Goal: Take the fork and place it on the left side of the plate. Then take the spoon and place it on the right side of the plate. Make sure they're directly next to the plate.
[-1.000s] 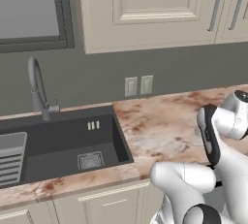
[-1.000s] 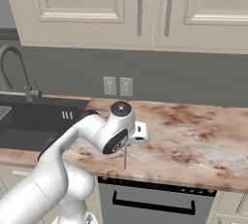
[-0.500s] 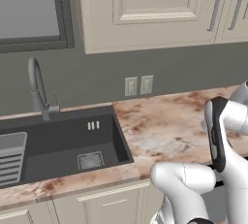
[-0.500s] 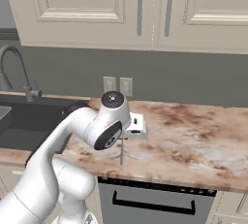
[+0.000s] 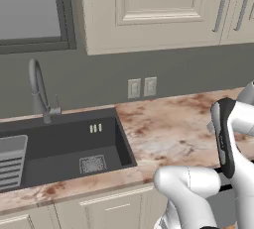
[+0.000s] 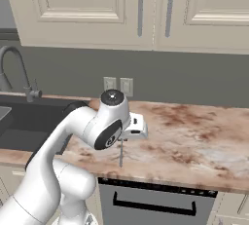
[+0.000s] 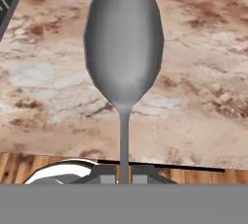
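The spoon (image 7: pixel 123 39) is a grey metal one with an oval bowl. In the hand view it stands straight up out of my gripper (image 7: pixel 123 175), which is shut on its slim handle. In the right base view the spoon (image 6: pixel 120 154) hangs point-down from the gripper (image 6: pixel 121 139), above the front part of the marbled counter (image 6: pixel 194 141). The fork and the plate are out of view.
A dark sink (image 5: pixel 64 143) with a faucet (image 5: pixel 37 89) and a dish rack (image 5: pixel 10 161) lies to the left. Two outlets (image 5: pixel 141 87) sit on the grey wall. A dishwasher (image 6: pixel 155 199) is under the counter's front edge, with wood floor (image 7: pixel 29 167) beyond it.
The arm's upper links have turned and shifted a little sideways. The gripper still holds the spoon over the same stretch of counter, slightly higher.
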